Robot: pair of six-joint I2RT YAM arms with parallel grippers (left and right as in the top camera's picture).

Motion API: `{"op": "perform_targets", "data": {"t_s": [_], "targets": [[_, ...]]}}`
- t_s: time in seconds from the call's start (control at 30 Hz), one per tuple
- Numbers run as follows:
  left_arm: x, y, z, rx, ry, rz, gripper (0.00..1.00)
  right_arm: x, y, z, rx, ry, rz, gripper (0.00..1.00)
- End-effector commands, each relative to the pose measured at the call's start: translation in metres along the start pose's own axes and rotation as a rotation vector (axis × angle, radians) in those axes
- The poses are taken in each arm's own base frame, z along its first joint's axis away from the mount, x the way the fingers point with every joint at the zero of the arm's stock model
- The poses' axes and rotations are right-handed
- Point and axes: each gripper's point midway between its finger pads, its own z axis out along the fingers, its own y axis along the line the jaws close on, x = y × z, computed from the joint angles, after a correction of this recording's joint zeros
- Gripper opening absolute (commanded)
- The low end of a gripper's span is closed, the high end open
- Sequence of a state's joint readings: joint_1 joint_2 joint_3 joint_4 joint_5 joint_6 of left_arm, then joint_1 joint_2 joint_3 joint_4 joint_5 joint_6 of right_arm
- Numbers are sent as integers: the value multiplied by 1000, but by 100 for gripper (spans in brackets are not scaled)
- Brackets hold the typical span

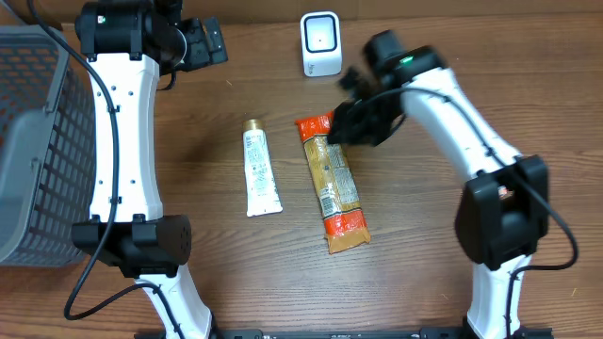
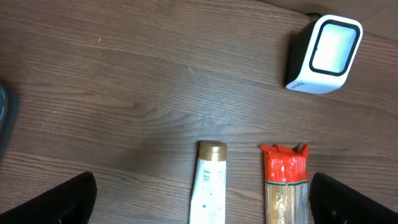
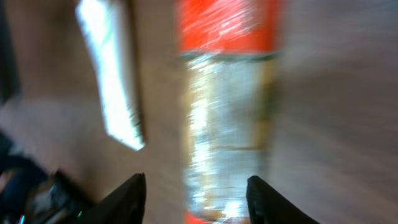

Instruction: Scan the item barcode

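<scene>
Right end effector (image 1: 345,127), jaws apart, over far end of orange-ended clear plastic packet (image 1: 337,193). Packet's long axis points roughly toward white box-shaped scanner (image 1: 320,44).

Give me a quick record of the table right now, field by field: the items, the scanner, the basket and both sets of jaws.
scanner: white scanner, standing at the far side
packet: orange-ended packet, lying flat, near the middle
tube: white tube with a gold cap, flat, beside the packet, not touching it
basket: grey mesh basket, on the left
left gripper: jaws open, holding nothing
right gripper: jaws half open, over the packet's far orange end, contact unclear
</scene>
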State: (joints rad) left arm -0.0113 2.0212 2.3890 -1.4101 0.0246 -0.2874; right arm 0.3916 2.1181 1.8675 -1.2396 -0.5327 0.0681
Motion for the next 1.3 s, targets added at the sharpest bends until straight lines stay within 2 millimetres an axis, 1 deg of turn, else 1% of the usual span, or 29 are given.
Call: {"op": "perform_targets", "data": {"t_s": [0.0,0.07,0.17,0.27,0.33,0.4,0.47,0.57,0.6,0.63,0.67,0.77,0.83,0.9,0.97,1.0,1.07,1.1,1.17,1.27], "targets": [[0,0,0,-5,-2,13,100,39,50,37,-72,125,-66,51],[-1,0,0,-4,-2,13,100,60,60,58,-52,187,-62,51],[-1,0,0,-4,-2,13,100,87,67,83,-32,255,-47,52],[0,0,0,-5,-2,13,100,113,62,103,18,316,-15,52],[-1,0,0,-4,-2,13,100,125,49,110,74,341,15,52],[0,0,0,-5,-2,13,100,134,31,111,162,359,48,52],[0,0,0,-5,-2,13,100,139,5,105,294,359,100,52],[0,0,0,-5,-2,13,100,139,-33,87,501,338,160,54],[0,0,0,-5,-2,13,100,138,-46,80,566,324,177,56],[-1,0,0,-4,-2,13,100,132,-68,66,659,298,199,56],[0,0,0,-5,-2,13,100,129,-78,60,692,284,212,56],[0,0,0,-5,-2,13,100,111,-115,38,788,209,272,56],[0,0,0,-5,-2,13,100,95,-140,25,805,139,324,56],[0,0,0,-5,-2,13,100,74,-164,16,775,51,385,56],[0,0,0,-5,-2,13,100,50,-183,10,697,-45,423,56],[0,0,0,-5,-2,13,100,39,-186,10,625,-72,414,57],[-1,0,0,-4,-2,13,100,16,-181,12,414,-124,380,61],[0,0,0,-5,-2,13,100,9,-179,8,330,-143,381,62],[-1,0,0,-4,-2,13,100,2,-174,1,212,-166,406,61],[0,0,0,-5,-2,13,100,-9,-153,-11,18,-187,415,58]]}}
